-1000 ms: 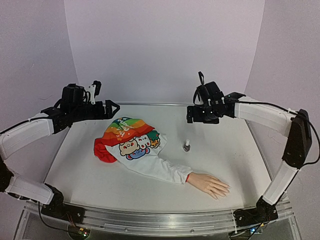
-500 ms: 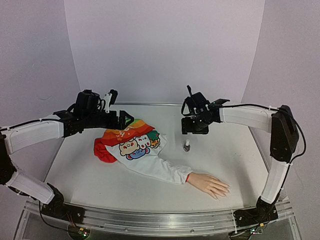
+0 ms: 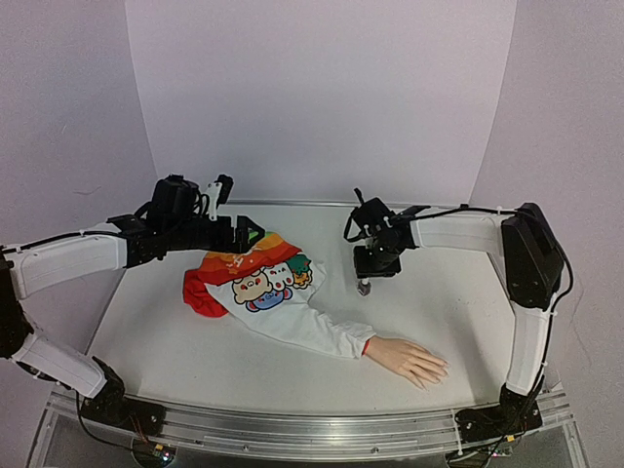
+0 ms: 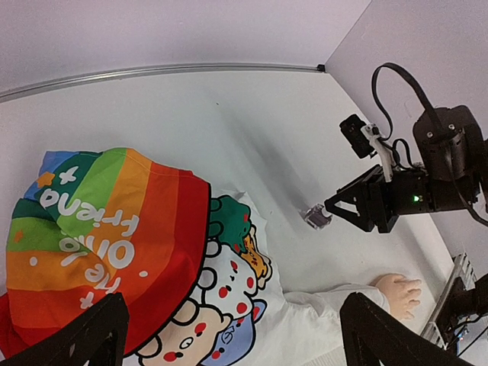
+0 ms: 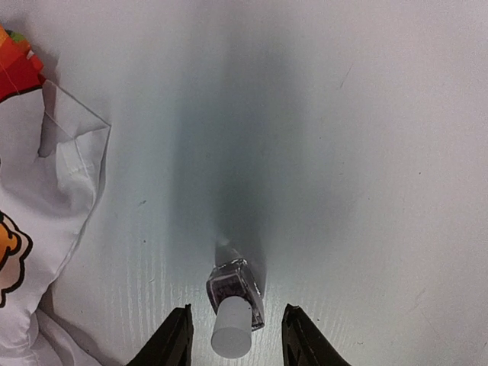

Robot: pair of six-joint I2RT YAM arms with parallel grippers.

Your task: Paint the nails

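Note:
A pale mannequin hand [image 3: 408,358] lies at the front right, sticking out of a white sleeve, and its nails [image 3: 438,371] are too small to make out. The hand's edge [image 4: 397,290] also shows in the left wrist view. A small clear bottle [image 5: 237,293] with a pale cap stands mid-table [image 3: 364,286]. My right gripper [image 5: 236,335] is lowered over it, open, one finger each side of the cap with a gap on both sides. My left gripper [image 4: 236,343] hovers wide open over the shirt, holding nothing.
A child's shirt [image 3: 258,278] with rainbow stripes and cartoon animals lies left of centre, and its white sleeve [image 3: 327,331] runs to the hand. Its hem [image 5: 53,168] lies just left of the bottle. A raised rail [image 3: 292,421] runs along the table's front.
My right arm has swung left and down from the back to the bottle, and its jaws have narrowed round the cap. My left arm moved right over the shirt, then held.

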